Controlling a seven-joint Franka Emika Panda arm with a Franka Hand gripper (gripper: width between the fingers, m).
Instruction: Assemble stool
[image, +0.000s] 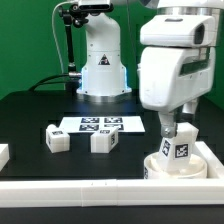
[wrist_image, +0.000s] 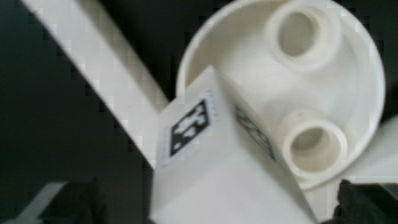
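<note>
The round white seat (image: 160, 166) lies at the front of the exterior view's right, tucked into the corner of the white rails. One tagged leg (image: 178, 149) stands upright on it. My gripper (image: 177, 131) hangs straight over this leg, open, a finger on either side of its top. In the wrist view the leg (wrist_image: 199, 165) fills the space between the dark fingers (wrist_image: 50, 205), and the seat (wrist_image: 267, 85) shows two round sockets. My gripper (wrist_image: 214, 216) shows no squeeze on the leg. Two more legs (image: 57, 139) (image: 103, 141) lie loose on the table to the exterior view's left.
The marker board (image: 100, 125) lies flat behind the loose legs. White rails run along the front (image: 90, 190) and past the seat (wrist_image: 98, 70). The arm's base (image: 103, 70) stands at the back. A white block (image: 3, 155) sits at the left edge.
</note>
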